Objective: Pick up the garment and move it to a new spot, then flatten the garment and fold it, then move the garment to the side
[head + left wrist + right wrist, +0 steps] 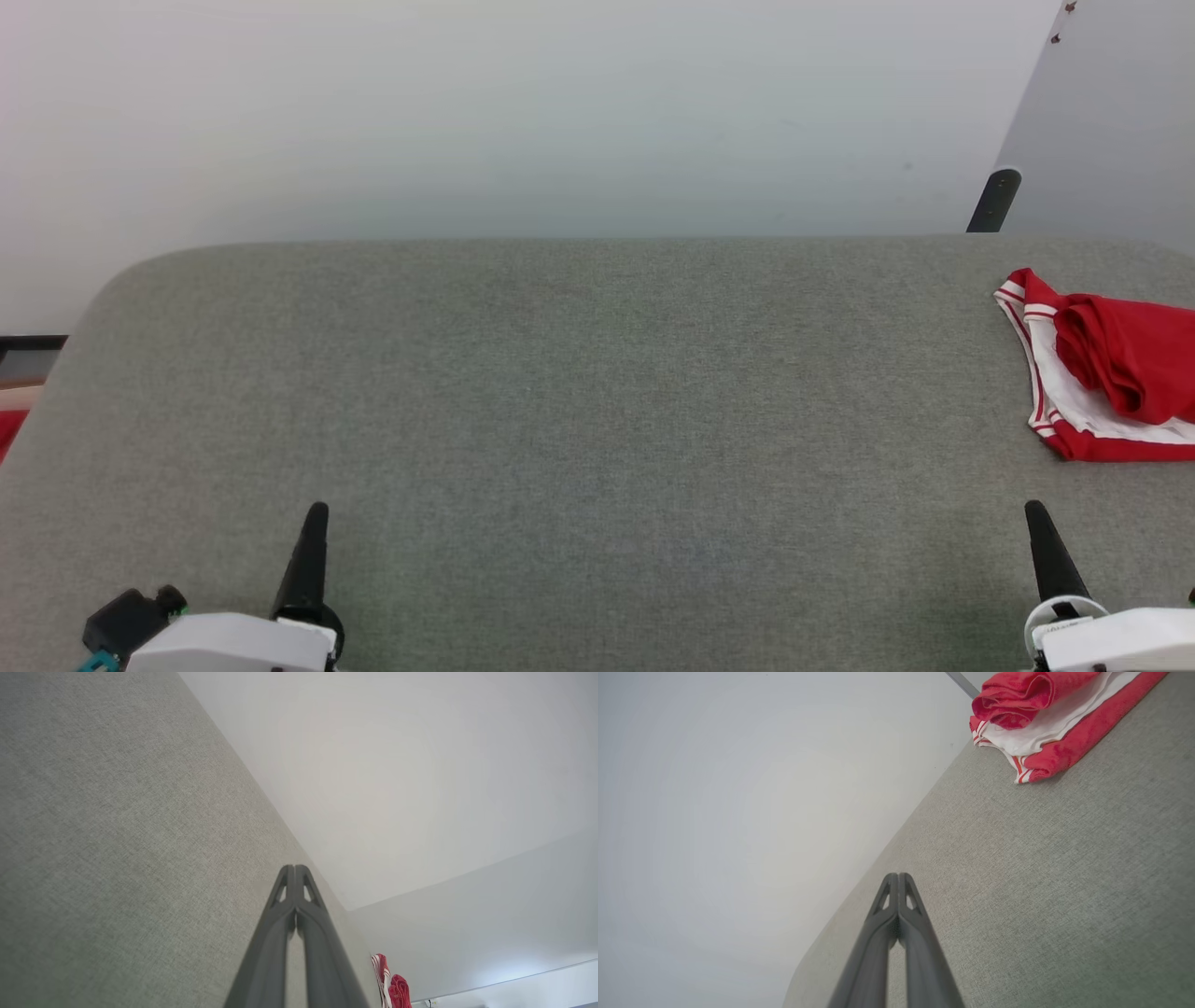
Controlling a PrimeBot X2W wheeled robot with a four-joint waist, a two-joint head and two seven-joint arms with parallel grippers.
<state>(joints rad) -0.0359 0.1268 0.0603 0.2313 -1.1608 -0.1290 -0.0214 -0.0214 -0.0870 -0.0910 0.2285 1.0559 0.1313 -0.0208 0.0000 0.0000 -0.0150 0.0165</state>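
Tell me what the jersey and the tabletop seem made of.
The garment: soft matte fabric, likely a knit, since it bunches in rounded folds. The tabletop: grey cloth covering, matte, with a fine woven grain visible.

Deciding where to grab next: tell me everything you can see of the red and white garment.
The garment is a soft jersey, red with white panels and red-and-white striped trim. It lies bunched in loose layers, a red roll atop white over a red edge, at the grey fabric table's right side, partly cut off by the head view's edge. Only the table touches it.
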